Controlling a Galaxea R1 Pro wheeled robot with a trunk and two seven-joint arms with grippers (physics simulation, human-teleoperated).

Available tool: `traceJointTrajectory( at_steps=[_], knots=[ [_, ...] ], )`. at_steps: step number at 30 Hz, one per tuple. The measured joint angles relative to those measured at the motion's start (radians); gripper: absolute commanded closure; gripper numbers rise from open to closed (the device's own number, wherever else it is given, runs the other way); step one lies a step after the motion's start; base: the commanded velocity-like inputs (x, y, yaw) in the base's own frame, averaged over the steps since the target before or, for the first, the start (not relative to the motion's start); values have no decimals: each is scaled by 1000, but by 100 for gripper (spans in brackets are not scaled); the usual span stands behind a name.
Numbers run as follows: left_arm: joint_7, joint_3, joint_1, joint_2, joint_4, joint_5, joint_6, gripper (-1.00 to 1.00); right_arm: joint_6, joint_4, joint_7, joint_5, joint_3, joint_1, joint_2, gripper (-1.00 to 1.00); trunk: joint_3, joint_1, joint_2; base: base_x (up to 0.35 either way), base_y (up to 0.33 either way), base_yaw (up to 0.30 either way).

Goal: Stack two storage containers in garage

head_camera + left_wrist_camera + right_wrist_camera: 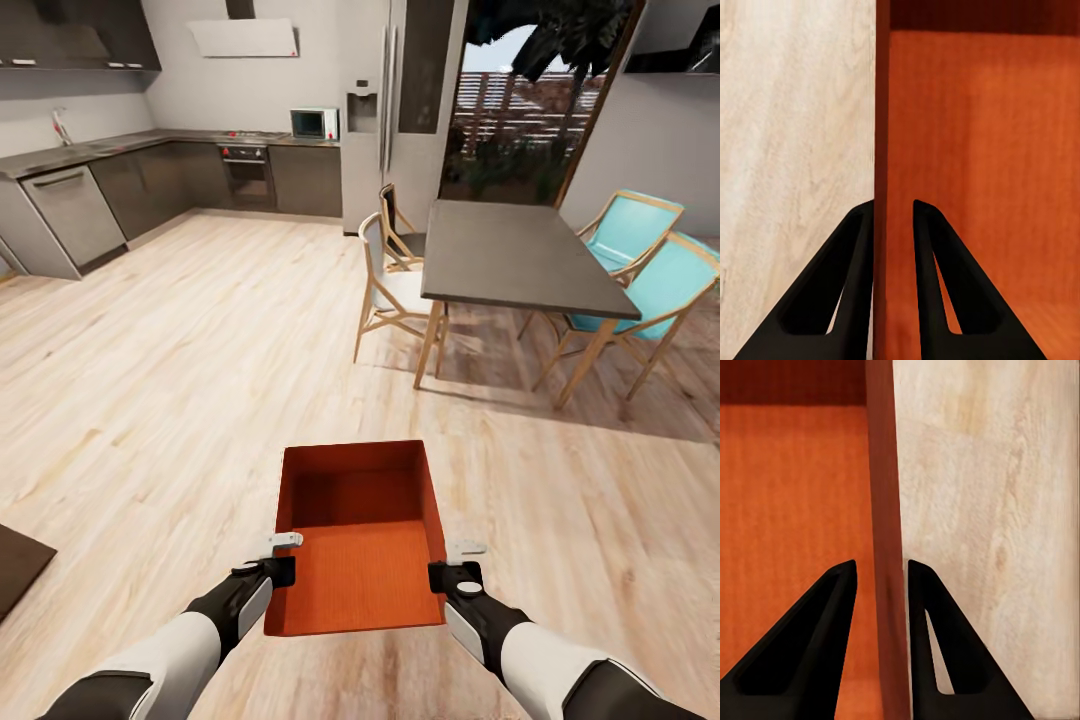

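- The robot is holding one orange-red storage container [358, 540] out in front of its trunk, above a light wood-plank floor [170, 380], open top facing up.
- The left gripper [283, 552] is clamping the container's left wall; in the left wrist view its two black fingers [844, 292] are sitting one on each side of that thin wall [881, 150], pressed against it.
- The right gripper [455, 560] is gripping the right wall in the same way, and in the right wrist view one finger [810, 652] is resting inside the bin while the other lies outside, with the wall [883, 510] pinched between them.
- The finely ribbed inside of the bin is showing next to plank flooring in both wrist views.
- Farther off on the right, a grey-topped dining table [515, 255] is standing with turquoise chairs [650, 275] on its right and a white-seated chair [392, 290] on its left.
- At the far left, a kitchen counter [90, 150] is running along the wall, with a built-in oven [248, 175] and a microwave [314, 123] farther along, and a tall refrigerator [385, 110] beside a glass door [525, 110].
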Motion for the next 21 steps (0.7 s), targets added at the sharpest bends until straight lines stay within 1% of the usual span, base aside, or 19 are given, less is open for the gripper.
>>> traceJointTrajectory(
  at_steps=[21],
  knots=[
    [0, 0, 0, 0, 0, -1, 0, 100, 0, 0, 0, -1, 0, 0, 0, 100, 0, 0, 0, 0, 0, -247]
  ],
)
